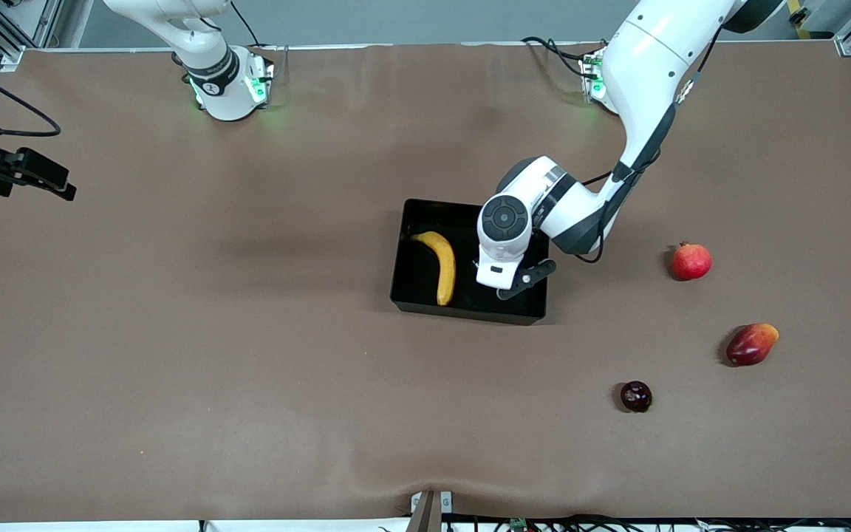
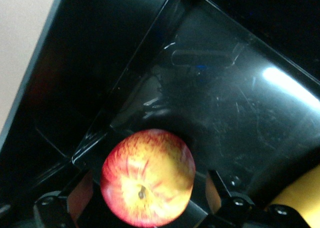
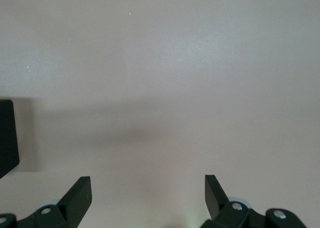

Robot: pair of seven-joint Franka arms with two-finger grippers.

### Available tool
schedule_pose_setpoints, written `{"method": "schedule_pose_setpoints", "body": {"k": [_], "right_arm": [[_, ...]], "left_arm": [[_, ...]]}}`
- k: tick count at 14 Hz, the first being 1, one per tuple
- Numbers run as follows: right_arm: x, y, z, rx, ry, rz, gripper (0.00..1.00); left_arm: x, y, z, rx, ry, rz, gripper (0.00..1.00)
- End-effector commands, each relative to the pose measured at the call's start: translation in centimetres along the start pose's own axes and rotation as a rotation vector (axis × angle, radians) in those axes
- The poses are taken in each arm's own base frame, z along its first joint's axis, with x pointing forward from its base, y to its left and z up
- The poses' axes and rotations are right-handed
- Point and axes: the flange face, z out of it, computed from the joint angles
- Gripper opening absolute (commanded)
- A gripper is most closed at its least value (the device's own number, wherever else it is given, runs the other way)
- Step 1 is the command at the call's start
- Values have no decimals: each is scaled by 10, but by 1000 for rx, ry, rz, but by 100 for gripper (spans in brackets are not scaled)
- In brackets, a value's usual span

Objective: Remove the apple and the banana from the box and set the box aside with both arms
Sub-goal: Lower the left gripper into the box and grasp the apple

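The black tray (image 1: pixel 425 214) sits mid-table with the yellow banana (image 1: pixel 442 264) lying in it. My left gripper (image 1: pixel 520 287) hangs low over the tray's end toward the left arm. In the left wrist view the red-and-yellow apple (image 2: pixel 147 178) rests on the tray floor (image 2: pixel 225 107) between my open fingers (image 2: pixel 80 198), which stand clear of it on both sides. The banana's tip (image 2: pixel 300 203) shows beside it. The arm hides the apple in the front view. My right gripper (image 1: pixel 56 185) waits open and empty over bare table at the right arm's end; it also shows in the right wrist view (image 3: pixel 148 188).
A red pomegranate (image 1: pixel 691 261), a red-orange mango (image 1: pixel 752 343) and a small dark red fruit (image 1: pixel 636 397) lie toward the left arm's end, the last two nearer the front camera than the tray. A black shape (image 3: pixel 6 138) sits at the edge of the right wrist view.
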Motion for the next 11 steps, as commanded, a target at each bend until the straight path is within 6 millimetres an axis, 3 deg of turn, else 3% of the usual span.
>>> {"method": "schedule_pose_setpoints", "body": {"k": [1,3,4,7,9,11], "right_arm": [[0,3,-3,-13,5,3,100],[0,1,-3,-14,5,0,100],[0,1,-3,-12,5,0,100],[0,1,-3,-14,5,-2,100],[0,0,-3,-12,5,-2,100],[0,1,-3,-14,5,0,100]], "left_arm": [[1,8,10,-11,33,-35,100],[3,9,10,-28,36,-50,97],[3,9,8,-31,36,-52,80],[5,9,-2,-44,34,-60,2],[7,9,-22,-58,50,-58,0],[10,3,-54,-57,72,-62,0]]}}
